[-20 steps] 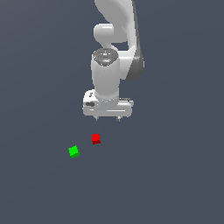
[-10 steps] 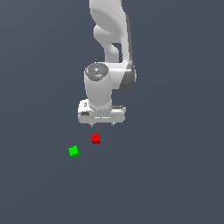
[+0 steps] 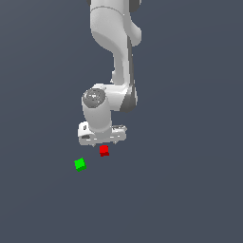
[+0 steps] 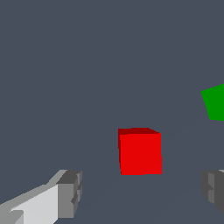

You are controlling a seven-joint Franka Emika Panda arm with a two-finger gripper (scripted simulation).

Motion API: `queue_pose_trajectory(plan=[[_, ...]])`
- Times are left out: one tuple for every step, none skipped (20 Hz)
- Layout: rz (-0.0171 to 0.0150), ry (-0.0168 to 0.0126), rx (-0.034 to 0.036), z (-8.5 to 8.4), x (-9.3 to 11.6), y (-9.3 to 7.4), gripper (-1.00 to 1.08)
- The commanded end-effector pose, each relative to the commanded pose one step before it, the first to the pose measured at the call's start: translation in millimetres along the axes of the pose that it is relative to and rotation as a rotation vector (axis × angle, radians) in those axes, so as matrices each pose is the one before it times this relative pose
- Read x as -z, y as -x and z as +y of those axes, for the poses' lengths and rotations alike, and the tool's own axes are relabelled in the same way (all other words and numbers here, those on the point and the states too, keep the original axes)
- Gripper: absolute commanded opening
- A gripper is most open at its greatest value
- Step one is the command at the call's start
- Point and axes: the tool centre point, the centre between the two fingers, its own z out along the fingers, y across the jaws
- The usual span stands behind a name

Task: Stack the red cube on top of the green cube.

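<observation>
The red cube (image 3: 104, 150) rests on the dark grey floor, and the green cube (image 3: 80, 164) lies a short way off toward the exterior view's left, apart from it. My white gripper (image 3: 102, 143) hangs just above the red cube, open and holding nothing. In the wrist view the red cube (image 4: 140, 151) sits between and just beyond the two grey fingertips (image 4: 70, 192), which stand wide apart around my gripper (image 4: 141, 191). The green cube (image 4: 215, 103) is cut off by the picture's edge.
The floor (image 3: 190, 190) is a plain dark grey surface with nothing else on it besides the two cubes and the arm.
The arm has come down and its hand has dropped close over the red cube. Neither cube has moved.
</observation>
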Motion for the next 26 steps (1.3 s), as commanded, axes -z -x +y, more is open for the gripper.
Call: queue_pose_trajectory(plan=[[-0.00022, -0.00017, 0.01715, 4.98, -7.63, -2.47, 1.00], [-0.00040, -0.00003, 0.00398, 1.33, -2.01, -0.56, 1.00], [-0.00030, -0.00002, 0.00299, 1.08, -1.55, -0.42, 1.00], [-0.00022, -0.00001, 0.00217, 0.74, -1.10, -0.32, 1.00], [-0.00014, 0.00000, 0.00137, 0.40, -0.66, -0.21, 1.00], [-0.00005, 0.00000, 0.00049, 0.11, -0.22, -0.07, 1.00], [-0.00084, -0.00013, -0.00365, -0.50, 0.80, 0.86, 1.00], [0.00000, 0.00000, 0.00000, 0.02, -0.35, 0.00, 1.00], [0.00000, 0.00000, 0.00000, 0.05, -1.05, 0.00, 1.00], [0.00000, 0.00000, 0.00000, 0.08, -1.75, 0.00, 1.00], [0.00010, 0.00007, 0.00047, -0.18, -2.37, -0.07, 1.00], [0.00000, 0.00000, 0.00000, 0.14, -3.13, 0.02, 1.00], [0.00000, 0.00000, 0.00000, 0.17, -3.82, 0.04, 1.00], [0.00014, 0.00009, 0.00067, -0.22, -4.38, -0.06, 1.00], [0.00010, 0.00006, 0.00047, -0.08, -5.07, 0.00, 1.00], [0.00010, 0.00006, 0.00047, -0.05, -5.68, 0.02, 1.00], [0.00000, 0.00000, 0.00000, 0.23, -5.51, 0.09, 1.00], [0.00014, 0.00009, 0.00067, -0.20, -4.65, -0.08, 1.00], [0.00000, 0.00000, 0.00000, 0.20, -3.99, -0.02, 1.00], [0.00009, 0.00007, 0.00047, -0.11, -3.16, -0.18, 1.00], [0.00000, 0.00000, 0.00000, 0.18, -2.48, -0.17, 1.00], [0.00008, 0.00010, 0.00047, -0.12, -1.66, -0.35, 1.00], [0.00000, 0.00000, 0.00000, 0.16, -1.01, -0.33, 1.00], [0.00000, 0.00000, 0.00000, 0.13, -0.38, -0.33, 1.00], [0.00000, 0.00000, 0.00000, 0.05, -0.04, -0.14, 1.00], [0.00000, 0.00000, 0.00000, 0.00, 0.00, 0.00, -1.00]])
